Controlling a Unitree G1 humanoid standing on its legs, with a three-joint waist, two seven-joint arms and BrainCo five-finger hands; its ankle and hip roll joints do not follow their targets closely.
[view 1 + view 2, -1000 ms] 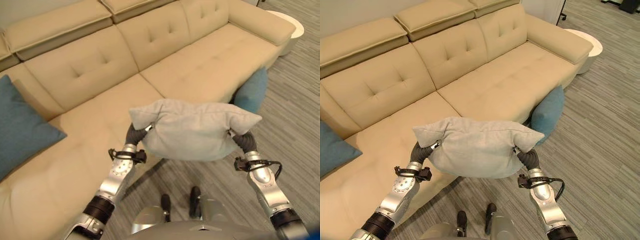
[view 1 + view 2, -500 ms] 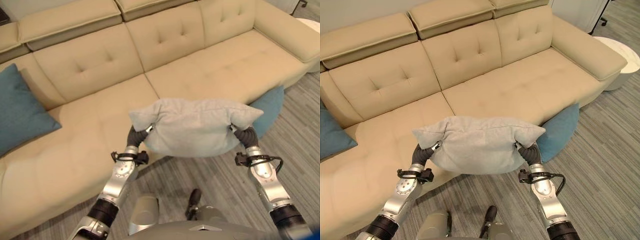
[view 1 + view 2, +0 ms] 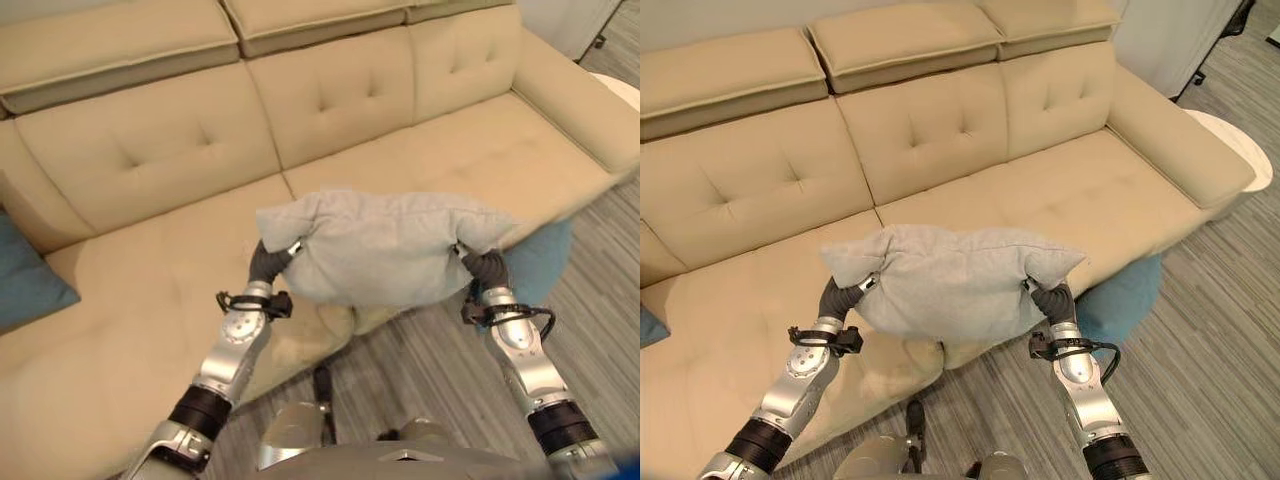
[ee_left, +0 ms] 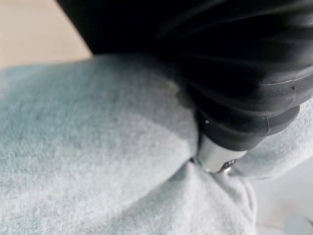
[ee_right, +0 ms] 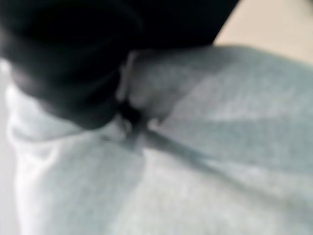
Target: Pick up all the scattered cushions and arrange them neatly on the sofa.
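A grey cushion (image 3: 385, 250) hangs between my two hands, over the front edge of the beige sofa (image 3: 150, 290). My left hand (image 3: 268, 262) presses into its left end and my right hand (image 3: 487, 268) into its right end, and the cushion's corners fold over both dark covers. In the left wrist view the grey cloth (image 4: 98, 147) bulges around the dark cover (image 4: 234, 73). A blue cushion (image 3: 540, 262) leans on the floor against the sofa front, behind my right arm. Another blue cushion (image 3: 25, 285) lies on the seat at the far left.
The sofa's seat (image 3: 1060, 210) and backrest (image 3: 920, 130) stretch across the view, with an armrest (image 3: 1180, 140) at the right. A white round table (image 3: 1240, 150) stands past that armrest. Striped grey carpet (image 3: 1200, 380) covers the floor at the lower right.
The whole view has shifted as I came closer to the sofa. The grey cushion, earlier over the carpet, now hangs above the seat's front edge, still between both hands.
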